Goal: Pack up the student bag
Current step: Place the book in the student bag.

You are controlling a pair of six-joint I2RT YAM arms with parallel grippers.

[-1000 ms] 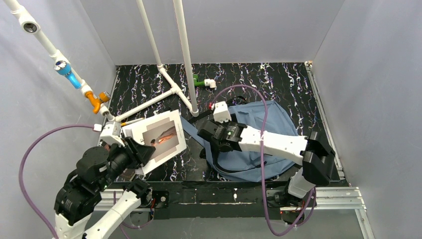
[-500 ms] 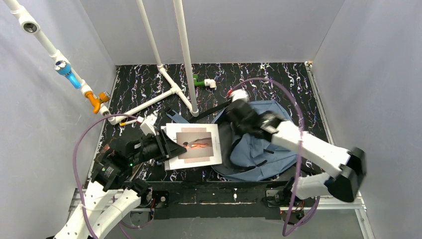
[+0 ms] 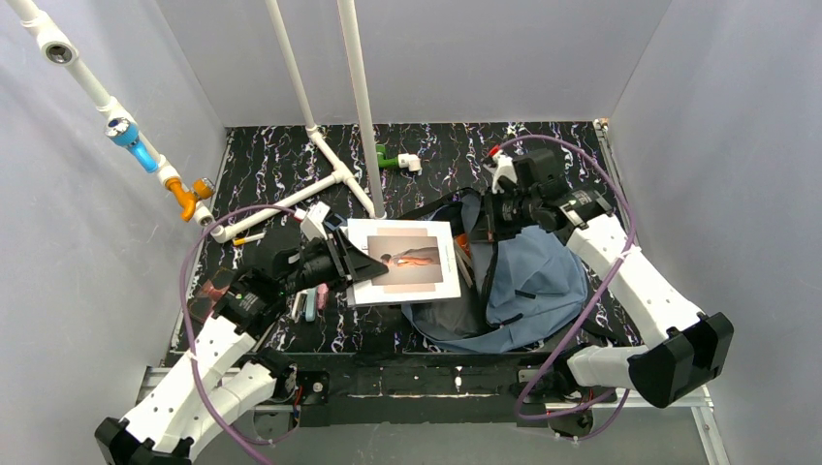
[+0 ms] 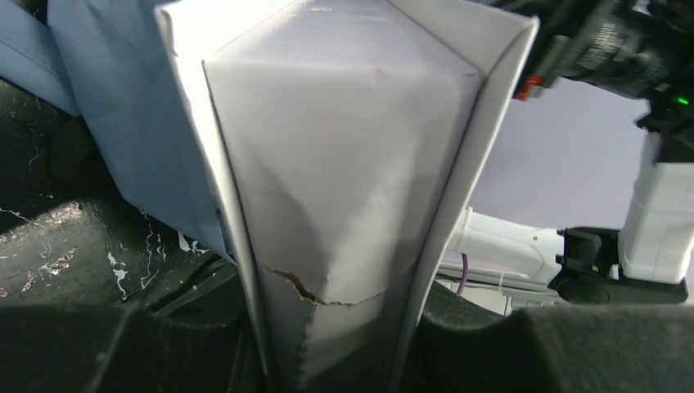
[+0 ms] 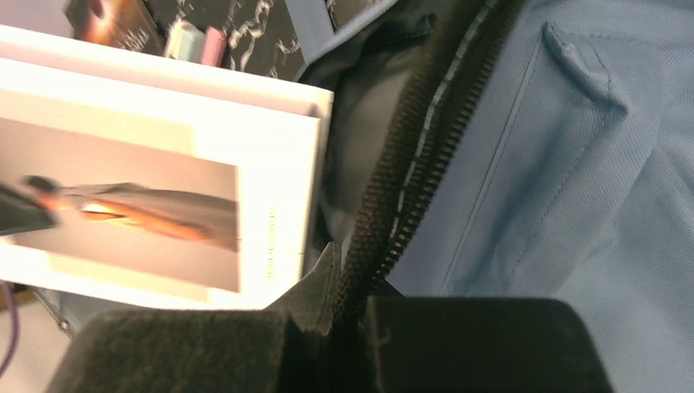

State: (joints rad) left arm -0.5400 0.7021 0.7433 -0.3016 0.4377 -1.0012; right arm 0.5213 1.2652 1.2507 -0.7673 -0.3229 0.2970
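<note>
The student bag [image 3: 543,281] lies slate-blue on the dark table, right of centre. My right gripper [image 3: 482,225] is shut on the black zip edge [image 5: 409,188] of the bag [image 5: 573,164] and holds the mouth open toward the left. My left gripper [image 3: 341,263] is shut on a white book [image 3: 412,260] with a picture on its cover. The book lies flat above the table, its right edge at the bag's mouth. In the left wrist view the book [image 4: 344,164] stands between the jaws of my left gripper [image 4: 331,348], with a small tear in it.
A white pipe frame [image 3: 334,174] with a green fitting [image 3: 388,158] stands at the back left. Several pastel markers [image 3: 308,305] lie under my left arm, and a pencil [image 3: 247,237] rests by the pipe. Grey walls close in on three sides.
My left arm has carried the book rightward from the table's left side to the bag's mouth. My right gripper has shut on the zip edge and lifted it a little.
</note>
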